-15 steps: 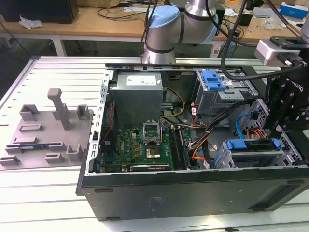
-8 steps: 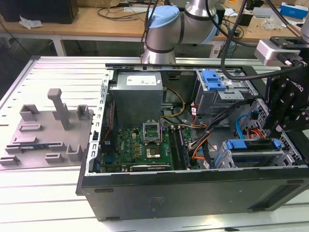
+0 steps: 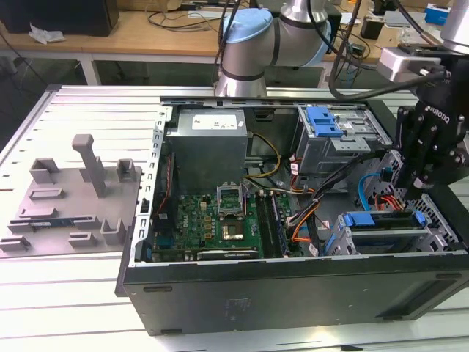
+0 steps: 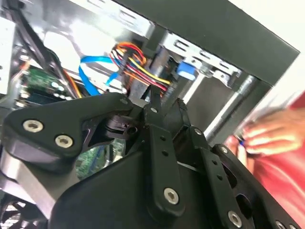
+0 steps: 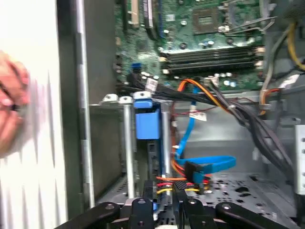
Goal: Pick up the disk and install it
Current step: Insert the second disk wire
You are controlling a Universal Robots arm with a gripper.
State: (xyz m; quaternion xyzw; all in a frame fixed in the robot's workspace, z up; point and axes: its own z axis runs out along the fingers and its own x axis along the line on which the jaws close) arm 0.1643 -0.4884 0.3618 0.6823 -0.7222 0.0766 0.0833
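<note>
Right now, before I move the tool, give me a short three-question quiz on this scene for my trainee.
1. True or false: the computer case is open and its motherboard shows.
2. In the exterior view the tool hangs: A at the case's left end, B over the drive cage at the exterior view's right, C beyond the case.
3. Fill in: in both wrist views a person's ____ shows outside the case.
Key: 1 true; 2 B; 3 hand.

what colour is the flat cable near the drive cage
Blue cable, clearest in the first wrist view.
</note>
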